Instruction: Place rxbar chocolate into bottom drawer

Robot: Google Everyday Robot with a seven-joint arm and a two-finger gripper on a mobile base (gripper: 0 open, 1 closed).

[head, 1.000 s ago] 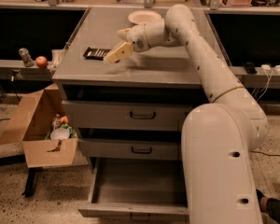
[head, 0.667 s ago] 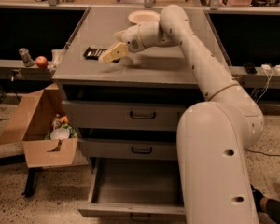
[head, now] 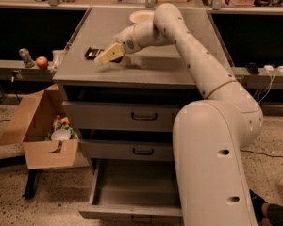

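- The white arm's pale yellow gripper hangs low over the grey cabinet top, near its left edge.
- It is spread wide open.
- The dark-wrapped flat rxbar chocolate lies on that top, just beside the gripper's tip.
- The deep grey metal bottom drawer stands pulled out.
- A brown cardboard box sits on the floor to the left.
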